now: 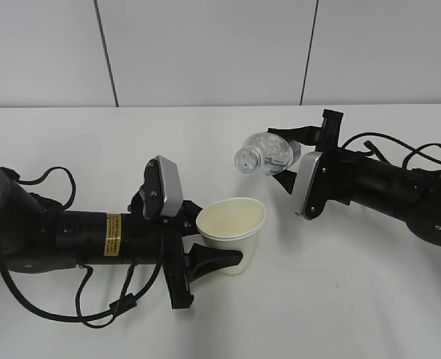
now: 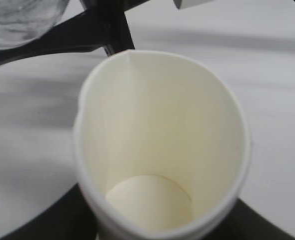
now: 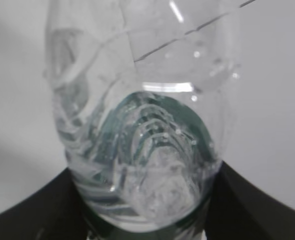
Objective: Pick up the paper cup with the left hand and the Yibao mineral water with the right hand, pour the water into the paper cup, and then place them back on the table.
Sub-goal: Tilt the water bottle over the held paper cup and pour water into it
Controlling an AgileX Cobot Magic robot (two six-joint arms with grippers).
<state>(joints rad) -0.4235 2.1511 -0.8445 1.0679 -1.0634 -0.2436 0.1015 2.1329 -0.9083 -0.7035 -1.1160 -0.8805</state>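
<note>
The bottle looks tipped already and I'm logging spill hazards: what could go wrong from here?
1. The Yibao mineral water has its open mouth up and right of the paper cup, not over the rim, so water may hit the table.
2. The left hand squeezes the cup oval, which might buckle it.

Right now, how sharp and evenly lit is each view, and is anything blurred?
Exterior view: evenly lit, sharp; paper cup and Yibao mineral water cast soft shadows. Left wrist view: the cup's near rim is blurred. Right wrist view: the bottle fills the frame, soft, with glare streaks.
</note>
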